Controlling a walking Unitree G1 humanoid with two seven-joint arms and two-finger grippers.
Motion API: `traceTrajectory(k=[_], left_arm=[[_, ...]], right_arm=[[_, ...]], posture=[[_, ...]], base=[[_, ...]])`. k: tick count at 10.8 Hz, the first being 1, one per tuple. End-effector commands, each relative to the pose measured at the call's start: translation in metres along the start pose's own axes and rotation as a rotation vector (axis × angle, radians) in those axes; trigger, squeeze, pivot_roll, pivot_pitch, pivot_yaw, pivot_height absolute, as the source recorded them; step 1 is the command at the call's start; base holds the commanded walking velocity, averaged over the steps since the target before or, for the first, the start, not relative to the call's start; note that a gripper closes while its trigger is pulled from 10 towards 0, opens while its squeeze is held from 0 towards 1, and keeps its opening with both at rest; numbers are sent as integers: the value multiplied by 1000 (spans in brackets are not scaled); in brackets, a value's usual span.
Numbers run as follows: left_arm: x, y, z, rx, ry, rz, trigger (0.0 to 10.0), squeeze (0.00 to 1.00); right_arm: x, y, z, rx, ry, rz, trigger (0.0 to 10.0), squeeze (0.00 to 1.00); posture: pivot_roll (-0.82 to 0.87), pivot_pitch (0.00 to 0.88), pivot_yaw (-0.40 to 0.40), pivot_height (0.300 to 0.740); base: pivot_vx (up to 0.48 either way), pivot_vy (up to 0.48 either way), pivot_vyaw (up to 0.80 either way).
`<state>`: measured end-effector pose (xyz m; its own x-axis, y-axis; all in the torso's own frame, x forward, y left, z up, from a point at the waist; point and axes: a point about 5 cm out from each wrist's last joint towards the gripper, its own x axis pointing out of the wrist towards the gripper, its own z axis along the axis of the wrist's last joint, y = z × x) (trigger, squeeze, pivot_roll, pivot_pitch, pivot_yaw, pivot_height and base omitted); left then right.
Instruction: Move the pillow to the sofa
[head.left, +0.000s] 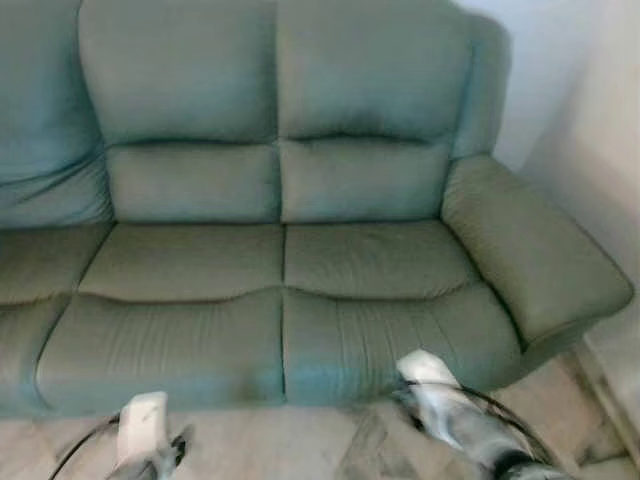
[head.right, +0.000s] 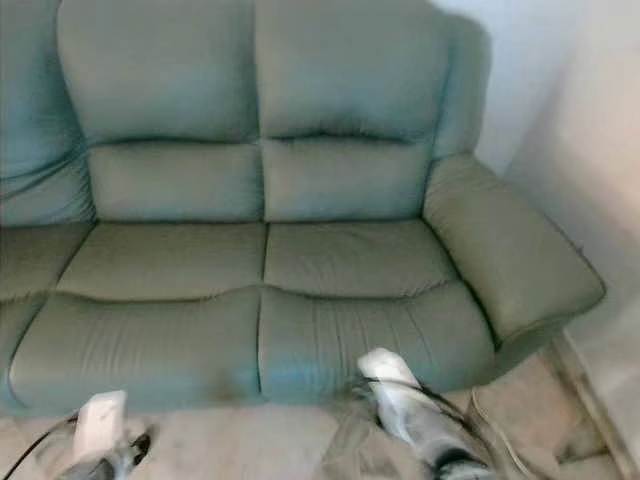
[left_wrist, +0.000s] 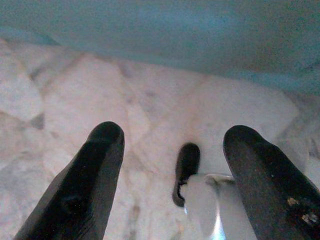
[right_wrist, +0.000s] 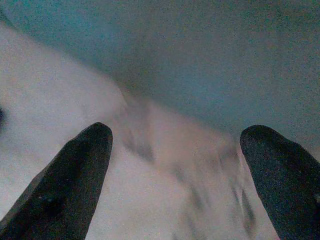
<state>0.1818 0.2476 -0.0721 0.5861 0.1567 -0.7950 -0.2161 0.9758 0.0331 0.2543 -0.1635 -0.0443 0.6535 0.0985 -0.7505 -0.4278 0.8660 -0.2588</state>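
A grey-green leather sofa (head.left: 283, 262) stands straight ahead, its seat cushions (head.right: 262, 300) bare. My left arm (head.left: 144, 430) and right arm (head.left: 445, 405) hang low before the sofa's front edge. In the left wrist view my left gripper (left_wrist: 172, 136) is open over the marble floor, with the sofa's front (left_wrist: 200, 35) just beyond. My right gripper (right_wrist: 175, 137) is open too, nothing between its fingers (right_wrist: 80, 165), and it points at the floor where it meets the sofa's base (right_wrist: 210, 65).
The sofa's right armrest (head.left: 530, 250) juts out towards a pale wall (head.left: 600, 120) close on the right. Marble floor (head.left: 300, 445) lies between me and the sofa. A small dark oblong and a pale part (left_wrist: 187, 170) show below the left gripper.
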Motion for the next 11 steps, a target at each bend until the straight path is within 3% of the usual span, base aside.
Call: traceTrajectory(k=[1, 4, 11], left_arm=[[1, -4, 4, 15, -13, 1, 10000, 0], [1, -3, 2, -8, -6, 2, 10000, 0], [2, -6, 6, 64, -15, -11, 10000, 0]], right_arm=[[-2, -5, -10, -17, 30, -5, 10000, 0], [-2, -5, -11, -23, 33, -2, 10000, 0], [-2, -2, -12, -39, 38, 6, 10000, 0]], posture=[[-92, 21, -52, 740], [-89, 14, -50, 740], [-84, 10, -48, 740]], base=[[0, 0, 800], [0, 0, 800], [0, 0, 800]])
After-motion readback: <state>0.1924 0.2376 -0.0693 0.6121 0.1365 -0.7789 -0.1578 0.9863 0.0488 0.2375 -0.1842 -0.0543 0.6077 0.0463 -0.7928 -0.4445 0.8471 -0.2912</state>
